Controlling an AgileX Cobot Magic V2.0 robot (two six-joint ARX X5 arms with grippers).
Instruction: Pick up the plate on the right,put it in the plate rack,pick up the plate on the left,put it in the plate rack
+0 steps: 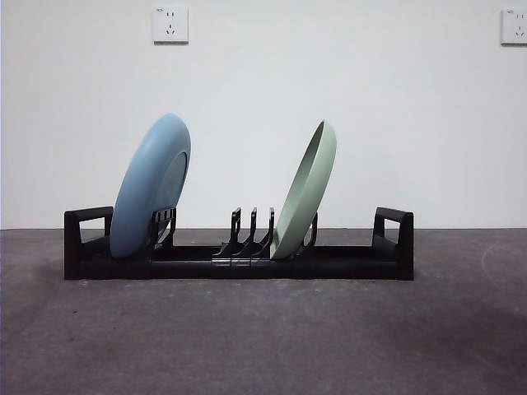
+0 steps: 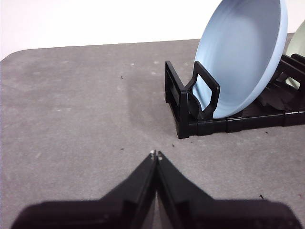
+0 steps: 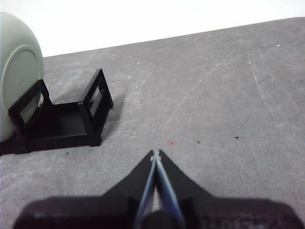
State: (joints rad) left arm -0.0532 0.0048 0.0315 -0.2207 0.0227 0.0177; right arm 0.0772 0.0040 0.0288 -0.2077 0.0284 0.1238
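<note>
The long black plate rack (image 1: 239,262) stands across the middle of the table. A light blue plate (image 1: 151,187) leans upright in its left end, and a pale green plate (image 1: 305,191) leans in the prongs right of centre. In the left wrist view the blue plate (image 2: 240,55) sits behind the rack's loop handle (image 2: 206,90); my left gripper (image 2: 156,154) is shut and empty over bare table, apart from the rack. In the right wrist view the green plate (image 3: 18,76) shows beyond the rack's other end (image 3: 62,119); my right gripper (image 3: 155,153) is shut and empty, well away from it.
The grey table top (image 1: 263,337) stretches in front of the rack. A white wall with two power sockets (image 1: 170,24) rises behind it. Neither arm shows in the front view.
</note>
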